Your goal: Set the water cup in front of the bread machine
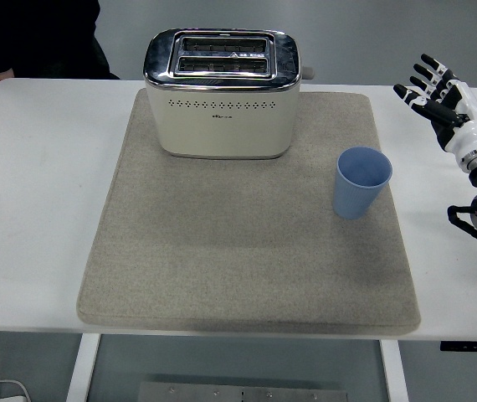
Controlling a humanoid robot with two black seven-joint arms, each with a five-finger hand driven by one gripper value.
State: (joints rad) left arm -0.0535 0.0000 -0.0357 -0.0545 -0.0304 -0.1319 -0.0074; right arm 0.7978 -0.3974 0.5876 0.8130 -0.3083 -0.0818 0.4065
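— Where's the blue cup [362, 182]?

— Upright on the beige mat [222, 276], towards its right side, off to the right of the cream toaster [222, 96] and a little nearer us.

— And the robot?

— Only the right hand [441, 96] shows, over the white table [29, 209] right of the cup, well apart from it, fingers [418, 82] spread, holding nothing. A person in dark clothing [38, 38] stands at the far left corner.
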